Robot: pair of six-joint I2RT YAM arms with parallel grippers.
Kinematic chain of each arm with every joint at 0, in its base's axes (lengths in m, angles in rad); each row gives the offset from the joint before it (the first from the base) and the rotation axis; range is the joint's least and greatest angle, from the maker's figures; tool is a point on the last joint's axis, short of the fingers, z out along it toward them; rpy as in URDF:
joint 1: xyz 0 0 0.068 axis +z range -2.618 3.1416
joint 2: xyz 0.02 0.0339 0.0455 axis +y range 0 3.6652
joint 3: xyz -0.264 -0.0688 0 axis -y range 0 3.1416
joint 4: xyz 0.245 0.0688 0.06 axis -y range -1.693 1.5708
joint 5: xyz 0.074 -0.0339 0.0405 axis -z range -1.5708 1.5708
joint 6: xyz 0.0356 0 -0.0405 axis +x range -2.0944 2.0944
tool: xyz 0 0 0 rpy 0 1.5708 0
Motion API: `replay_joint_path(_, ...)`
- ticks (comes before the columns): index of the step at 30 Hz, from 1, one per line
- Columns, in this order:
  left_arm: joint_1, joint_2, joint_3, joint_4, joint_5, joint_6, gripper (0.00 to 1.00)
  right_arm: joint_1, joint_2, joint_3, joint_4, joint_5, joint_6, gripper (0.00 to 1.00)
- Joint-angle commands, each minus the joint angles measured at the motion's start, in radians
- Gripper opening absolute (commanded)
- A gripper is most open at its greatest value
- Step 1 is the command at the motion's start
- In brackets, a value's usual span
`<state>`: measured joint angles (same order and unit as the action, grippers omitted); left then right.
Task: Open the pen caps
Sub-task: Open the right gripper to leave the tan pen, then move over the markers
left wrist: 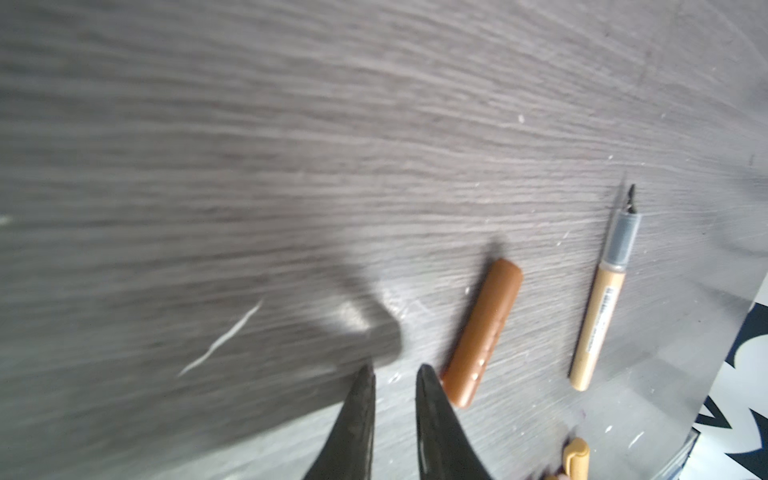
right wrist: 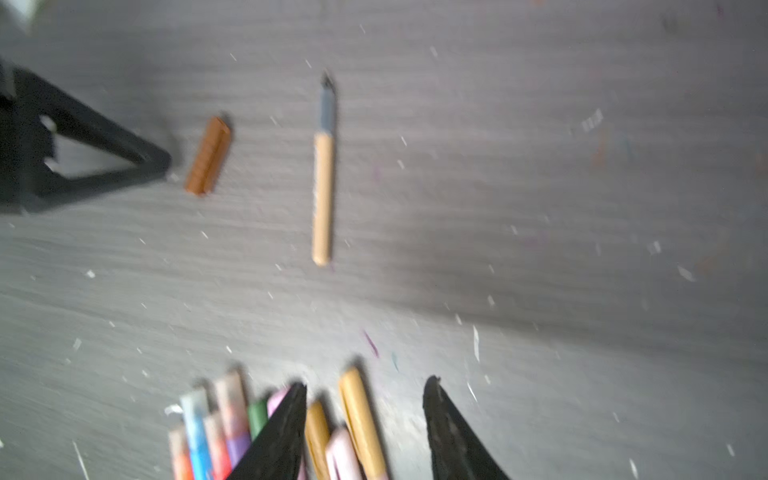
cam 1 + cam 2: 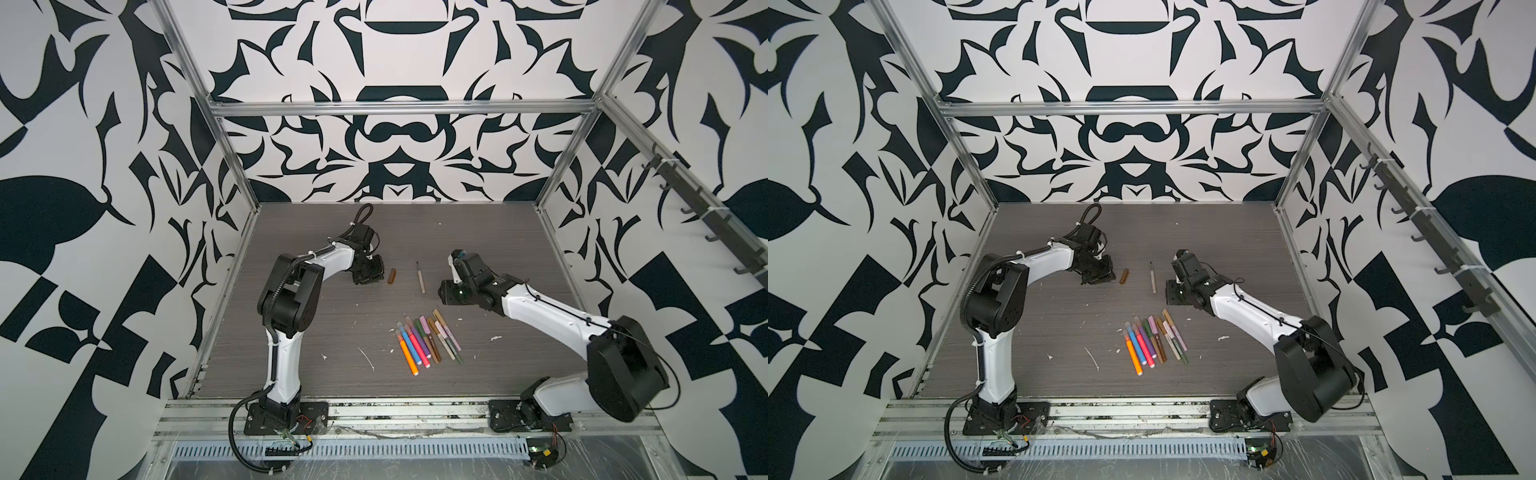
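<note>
Nearest the camera, the two arm bases sat on the metal front rail [image 3: 395, 409], and beyond it the grey wood-grain tabletop [image 3: 316, 332] carried scattered white flecks [image 3: 368, 359]. A little farther in, towards the middle, a bundle of pens [image 3: 428, 338] lay side by side in a slanted fan, touching one another, in orange, blue, pink, purple, brown, olive and tan; they appeared capped at their far ends. The right gripper [image 2: 368, 381] hung near the far end of that bundle with its fingers well apart and nothing between them; in the right wrist view one finger covered part of the pens. Farther back a tan pen [image 3: 421, 277] lay alone, uncapped, its dark tip pointing away. To its left, apart from it, a brown cap [image 3: 392, 275] lay flat on the table. The left gripper [image 1: 395, 374] sat low just beside the cap, its tips only narrowly apart and empty. Behind everything rose the black-and-white patterned back wall [image 3: 399, 137]
</note>
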<state>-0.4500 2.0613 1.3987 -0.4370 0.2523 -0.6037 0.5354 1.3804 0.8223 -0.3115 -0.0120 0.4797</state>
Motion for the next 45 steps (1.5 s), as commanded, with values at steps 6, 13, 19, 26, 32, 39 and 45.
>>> replay_joint_path(6,-0.019,0.088,-0.021,-0.063,-0.041,-0.006,0.15,-0.021,-0.078,-0.109,0.091,0.001,0.037,0.48)
replay_joint_path(13,-0.037,0.101,0.005,-0.093,-0.055,-0.001,0.13,-0.044,-0.069,-0.133,0.122,-0.023,0.046,0.48)
replay_joint_path(19,-0.061,0.116,0.039,-0.149,-0.122,0.02,0.13,-0.073,-0.091,-0.163,0.143,-0.046,0.058,0.48)
replay_joint_path(26,-0.066,0.114,0.028,-0.155,-0.132,0.021,0.12,-0.089,-0.095,-0.175,0.153,-0.063,0.062,0.48)
replay_joint_path(32,-0.072,0.107,0.028,-0.156,-0.128,0.02,0.12,-0.094,-0.089,-0.175,0.157,-0.07,0.063,0.48)
replay_joint_path(39,-0.073,0.108,0.033,-0.155,-0.121,0.019,0.13,-0.098,-0.078,-0.172,0.156,-0.077,0.064,0.48)
replay_joint_path(45,-0.073,0.108,0.031,-0.157,-0.121,0.019,0.15,-0.1,-0.079,-0.173,0.157,-0.078,0.065,0.48)
